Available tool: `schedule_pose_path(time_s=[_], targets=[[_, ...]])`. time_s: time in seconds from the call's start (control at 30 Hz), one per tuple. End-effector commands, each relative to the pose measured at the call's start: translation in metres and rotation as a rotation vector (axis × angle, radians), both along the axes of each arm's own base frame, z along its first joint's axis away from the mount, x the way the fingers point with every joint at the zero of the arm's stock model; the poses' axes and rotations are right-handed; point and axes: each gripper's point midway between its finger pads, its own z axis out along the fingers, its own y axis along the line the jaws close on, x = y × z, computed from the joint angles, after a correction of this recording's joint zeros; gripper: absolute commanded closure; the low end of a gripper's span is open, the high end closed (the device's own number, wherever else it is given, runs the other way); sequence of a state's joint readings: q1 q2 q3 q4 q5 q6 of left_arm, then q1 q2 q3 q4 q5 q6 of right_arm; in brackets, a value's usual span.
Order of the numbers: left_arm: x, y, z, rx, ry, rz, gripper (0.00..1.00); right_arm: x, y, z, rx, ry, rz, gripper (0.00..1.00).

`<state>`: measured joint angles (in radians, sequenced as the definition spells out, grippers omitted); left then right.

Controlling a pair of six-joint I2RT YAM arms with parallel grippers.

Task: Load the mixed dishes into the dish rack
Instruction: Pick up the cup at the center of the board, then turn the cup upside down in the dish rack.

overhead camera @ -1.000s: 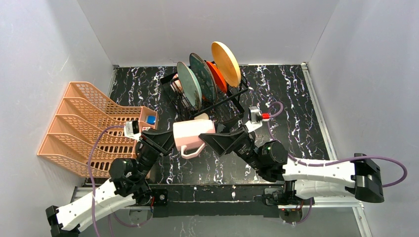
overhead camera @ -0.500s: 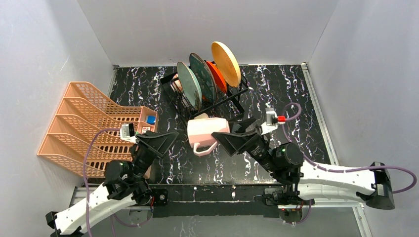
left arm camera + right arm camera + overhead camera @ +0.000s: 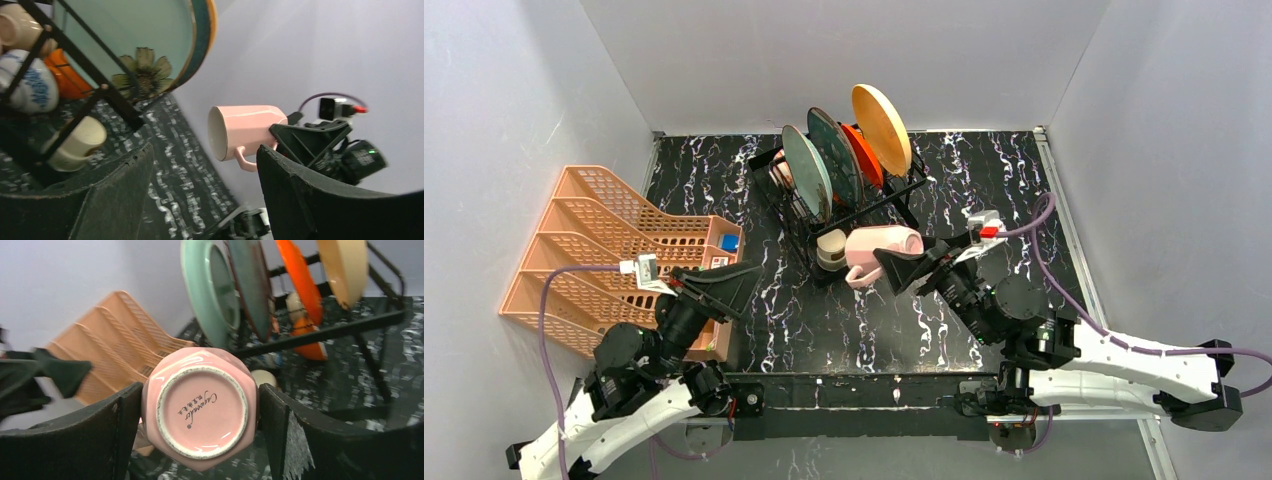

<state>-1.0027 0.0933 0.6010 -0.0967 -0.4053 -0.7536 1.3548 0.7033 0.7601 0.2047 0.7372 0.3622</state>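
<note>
My right gripper (image 3: 910, 258) is shut on the base of the pink mug (image 3: 882, 243), which it holds on its side with the mouth facing left. The mug hangs just in front of the black wire dish rack (image 3: 894, 205). In the right wrist view the mug's underside (image 3: 200, 407) fills the gap between the fingers. My left gripper (image 3: 736, 283) stands open and empty, well left of the mug (image 3: 245, 130). A grey-green plate (image 3: 807, 172), a dark teal plate (image 3: 836, 155), a red-orange plate (image 3: 862, 152) and a yellow plate (image 3: 881, 128) stand upright in the rack. A cream cup (image 3: 830, 248) and a blue-patterned bowl (image 3: 27, 87) sit low in it.
An orange plastic lattice rack (image 3: 604, 250) stands at the left against the wall, just behind my left arm. Grey walls close in the black marbled table (image 3: 984, 190) on three sides.
My left gripper opened, let go of the pink mug and drew back to the near left. My right gripper carried the mug away from it to the front of the dish rack.
</note>
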Motion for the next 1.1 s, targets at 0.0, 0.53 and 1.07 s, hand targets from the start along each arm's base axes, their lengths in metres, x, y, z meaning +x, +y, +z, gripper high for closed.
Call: schedule_pose_path(time_s=[0.0,0.53,1.07], targets=[[0.01,0.016,-0.022,0.264,0.007,0.101,0.27,0.019,-0.024,0.009,-0.071,-0.014,-0.165,0.99],[0.023,0.03,-0.043,0.565,-0.002,0.181,0.02,0.087,-0.014,-0.05,-0.257,0.039,-0.328,0.99],[0.031,0.04,-0.08,0.736,0.033,0.235,0.02,0.156,-0.006,-0.086,-0.199,0.03,-0.357,0.99]])
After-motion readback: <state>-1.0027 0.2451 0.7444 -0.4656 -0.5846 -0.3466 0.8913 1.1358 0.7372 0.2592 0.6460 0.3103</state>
